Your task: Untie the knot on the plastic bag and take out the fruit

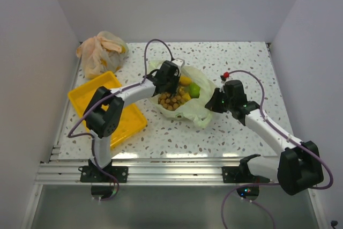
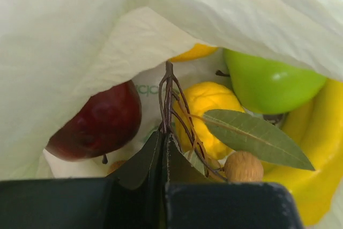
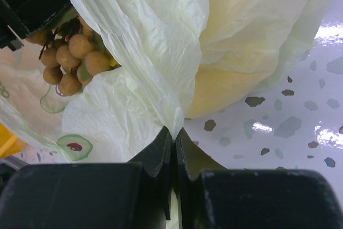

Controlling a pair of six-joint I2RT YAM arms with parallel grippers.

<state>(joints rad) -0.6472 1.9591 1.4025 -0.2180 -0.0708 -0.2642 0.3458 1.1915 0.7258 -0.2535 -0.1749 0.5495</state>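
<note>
With the right gripper (image 3: 173,132) clamped on the thin pale-green plastic bag (image 1: 201,113) mid-table, the left gripper (image 2: 163,135), closed on the stem (image 2: 168,95) of the brown round-fruit cluster (image 1: 171,101), should lift slowly upward.

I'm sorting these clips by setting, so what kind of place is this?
Most likely a robot lab test cell, not a home. Plain white walls box in a speckled tabletop, and a left arm and right arm are bolted to an aluminium rail at its near edge.
</note>
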